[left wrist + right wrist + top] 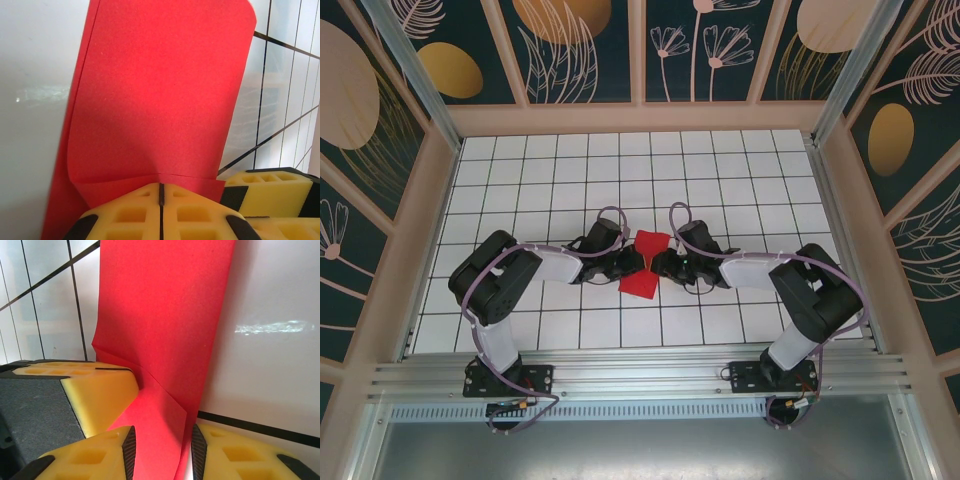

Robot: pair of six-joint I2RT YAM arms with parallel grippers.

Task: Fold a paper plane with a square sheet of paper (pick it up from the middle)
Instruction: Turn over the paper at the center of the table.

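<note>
Nothing readable anywhere here, tbh. The thin bright red sheet of paper (pixel 640 284) is plain, with no print or marks. The white tiled table (pixel 620 170) just has black grid lines, and the dark wall panels (pixel 590 60) carry gold leaf and flower drawings, no lettering, numbers or logos that I can make out.

Left arm (pixel 500 290), right arm (pixel 810 295): black joints, white forearm shells, lilac cables; fingers yellow plastic.
</note>
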